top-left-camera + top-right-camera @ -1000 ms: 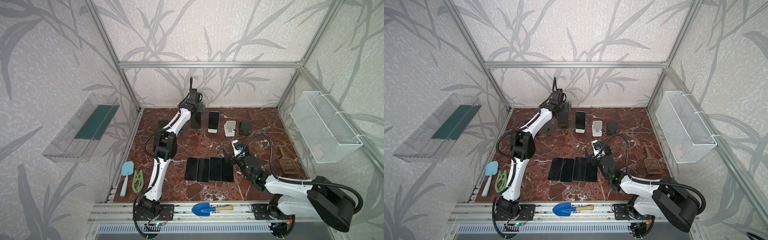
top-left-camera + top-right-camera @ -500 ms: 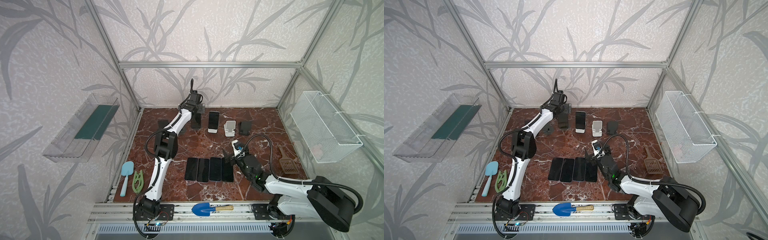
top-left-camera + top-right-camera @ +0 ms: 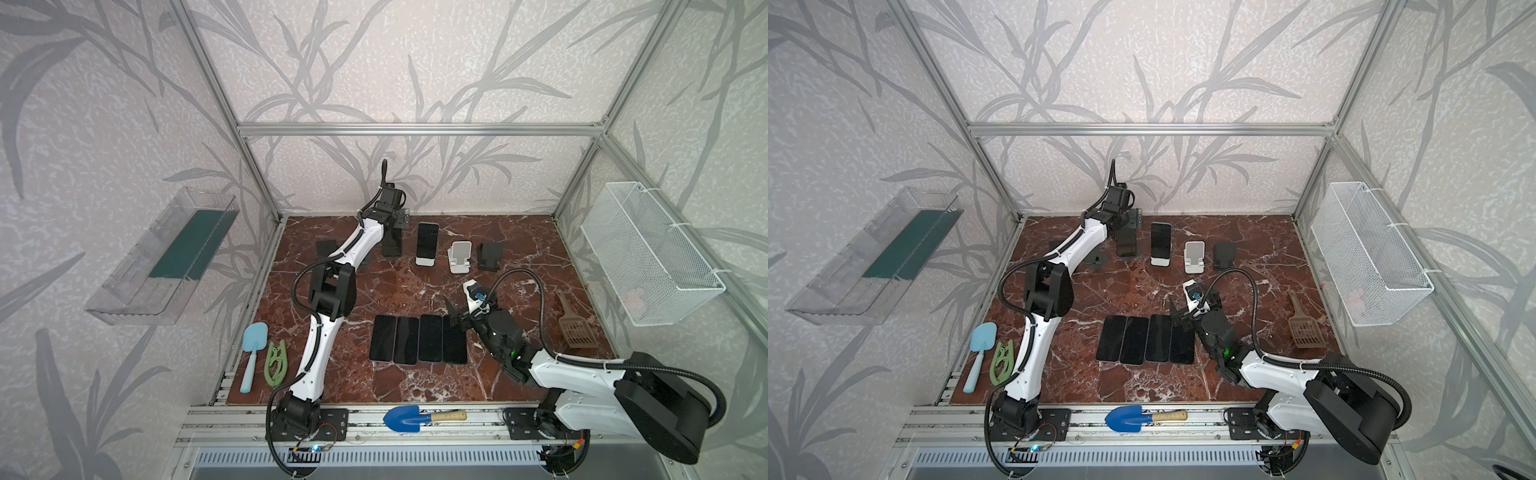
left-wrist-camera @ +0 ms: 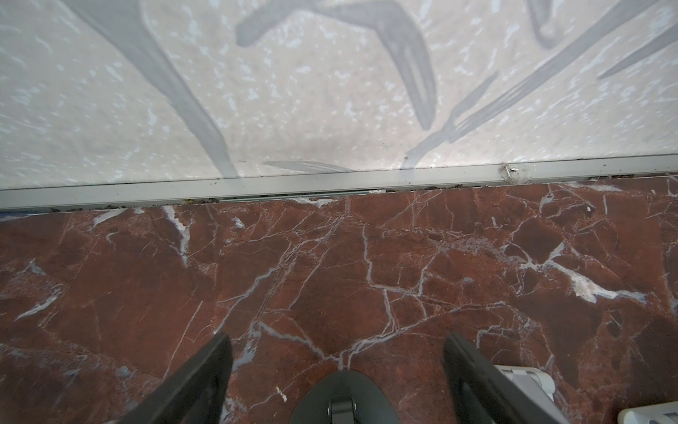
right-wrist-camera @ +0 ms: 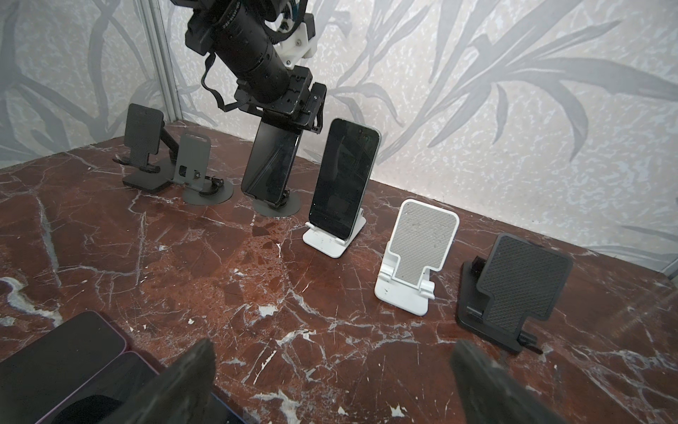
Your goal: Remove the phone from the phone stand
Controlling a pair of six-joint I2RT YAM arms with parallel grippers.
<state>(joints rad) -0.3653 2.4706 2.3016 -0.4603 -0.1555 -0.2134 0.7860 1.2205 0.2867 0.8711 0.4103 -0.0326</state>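
Our left gripper (image 4: 336, 343) has its fingers (image 4: 205, 374) spread wide. Its own wrist view shows only bare marble and the dark foot of a stand between the tips. The right wrist view shows it perched at the top edge of the dark phone (image 5: 271, 165), which leans upright on the round-based phone stand (image 5: 282, 211) at the back of the table (image 5: 183, 257). The gripper body hides that top edge, so we cannot tell whether the pads touch the glass. We judge the step to be the grasp itself: the tool is in place, the phone is not yet lifted, and its lower edge rests in the cradle. The next move calls for closing squarely on the phone's top, then drawing it up along the lean of the stand until it clears the lip, keeping the light base from tipping. Just beside it a second phone (image 5: 343, 183) stands on a white stand (image 5: 332, 242), so we want little sideways drift. Our right gripper (image 5: 332, 367) hangs with jaws fully apart and empty, near the row of flat phones (image 3: 417, 338) toward the front.
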